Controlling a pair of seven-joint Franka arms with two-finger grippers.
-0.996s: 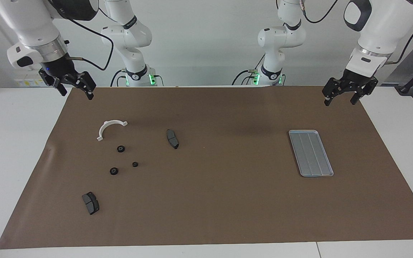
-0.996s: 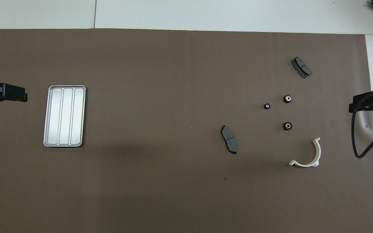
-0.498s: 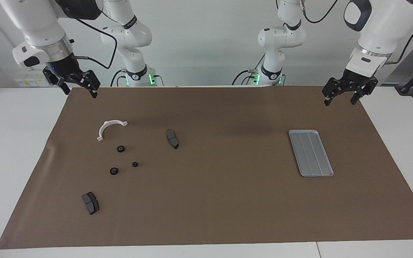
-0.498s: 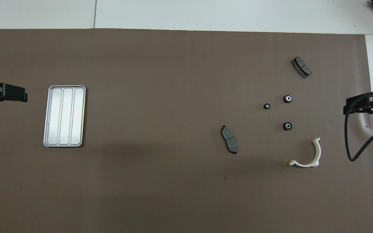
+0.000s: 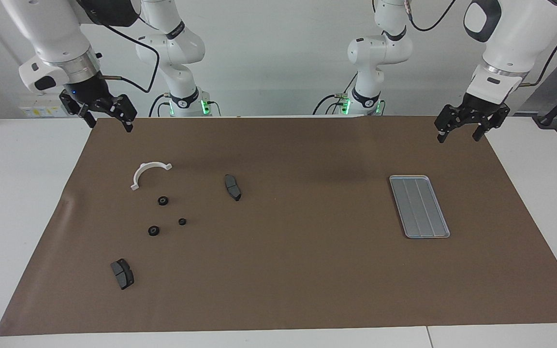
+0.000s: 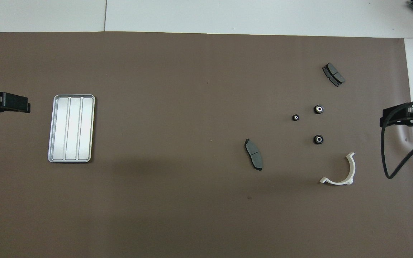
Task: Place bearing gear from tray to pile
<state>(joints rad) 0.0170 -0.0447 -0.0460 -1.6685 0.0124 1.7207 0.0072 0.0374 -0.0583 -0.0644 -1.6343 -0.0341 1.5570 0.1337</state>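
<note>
My left tool point(image 5: 467, 130) hangs in the air over the middle of the table's left side, its two fingers spread apart and pointing down, nothing between them. My right tool point(image 5: 109, 120) hangs over the middle of the table's right side, tilted slightly inward, fingers likewise spread and holding nothing. Both wrists bend down from raised forearms, with black cables looping along them.

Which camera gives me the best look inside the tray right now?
The overhead view: it looks nearly straight down on the tray, showing the full rim and three ridged lanes, with nothing lying in them. The facing view shows the same tray slanted and foreshortened, so its floor is harder to check.
</note>
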